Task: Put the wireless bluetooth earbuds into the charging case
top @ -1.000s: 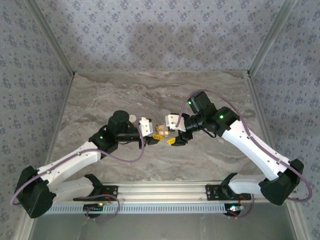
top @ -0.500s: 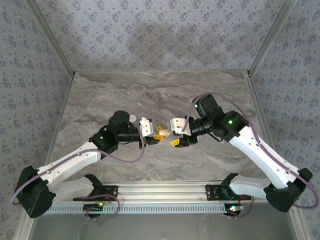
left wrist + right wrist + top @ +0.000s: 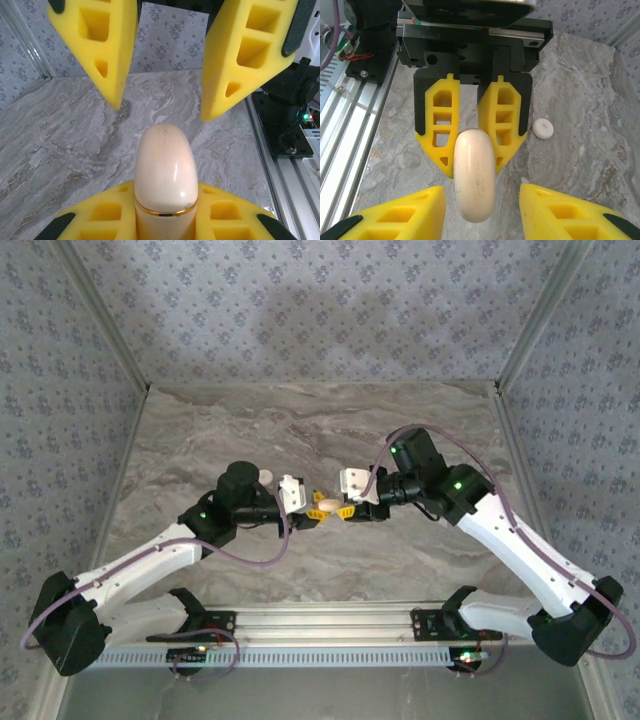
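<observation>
A smooth cream charging case (image 3: 165, 170) with a thin gold seam is clamped end-on in my left gripper (image 3: 165, 215), which is shut on it above the marble table. Its lid is closed. From above, the case (image 3: 323, 503) hangs between the two grippers at mid-table. My right gripper (image 3: 480, 200) faces the left one, and its yellow fingers (image 3: 410, 215) flank the case's free end (image 3: 474, 180) with a gap on each side, so it is open. The earbuds are out of view.
A flat white disc (image 3: 542, 128) lies on the marble table (image 3: 420, 420) beside the left arm, seen from above as the disc (image 3: 267, 475). The aluminium base rail (image 3: 320, 625) runs along the near edge. Patterned walls enclose the table.
My right gripper's fingers have narrowed and settled on either side of the case's free end. The left gripper has kept still with the case in it.
</observation>
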